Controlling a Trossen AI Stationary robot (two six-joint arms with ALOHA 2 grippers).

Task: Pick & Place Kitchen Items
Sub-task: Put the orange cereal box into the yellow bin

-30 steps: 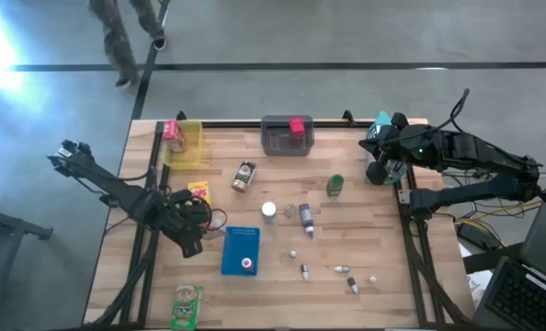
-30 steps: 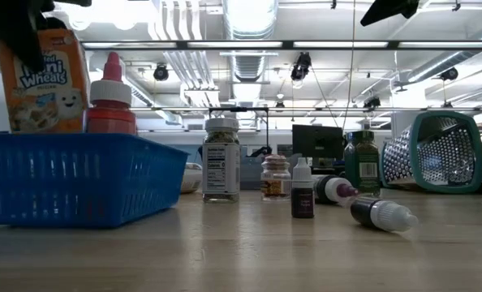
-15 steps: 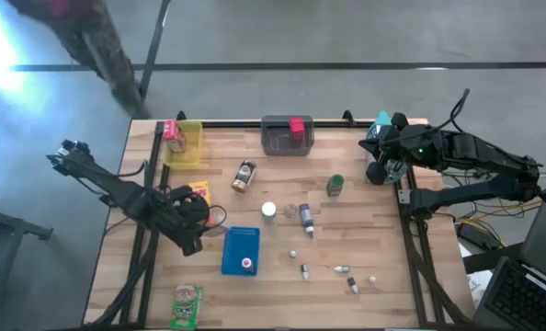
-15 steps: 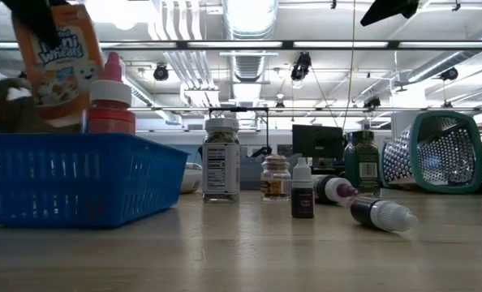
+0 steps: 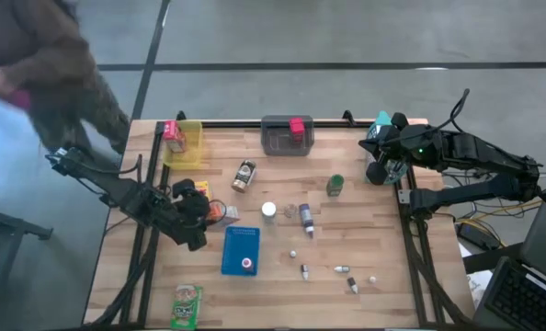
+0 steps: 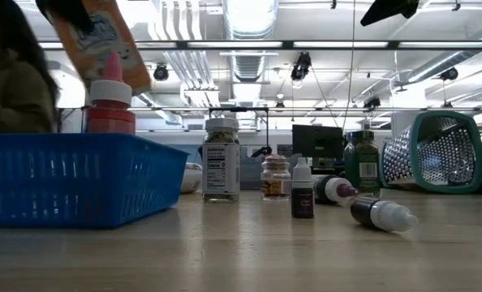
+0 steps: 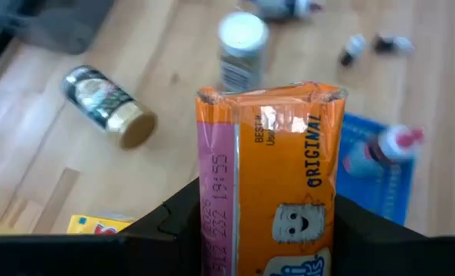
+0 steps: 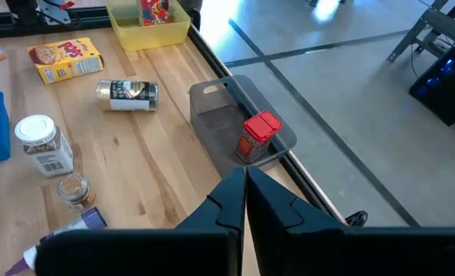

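Counter (image 5: 365,239) is pale wood planks w/ visible grain, matt. Blue tray (image 6: 79,174) looks like ribbed plastic mesh; orange packet (image 7: 270,184) is glossy crinkled foil. Toppled jar (image 7: 109,107) shiny, w/ gold metal-looking lid.

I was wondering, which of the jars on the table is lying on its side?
The dark-labelled jar with the gold lid, nearest the grey bin, lies on its side. The white-lidded jar and the green jar stand upright.
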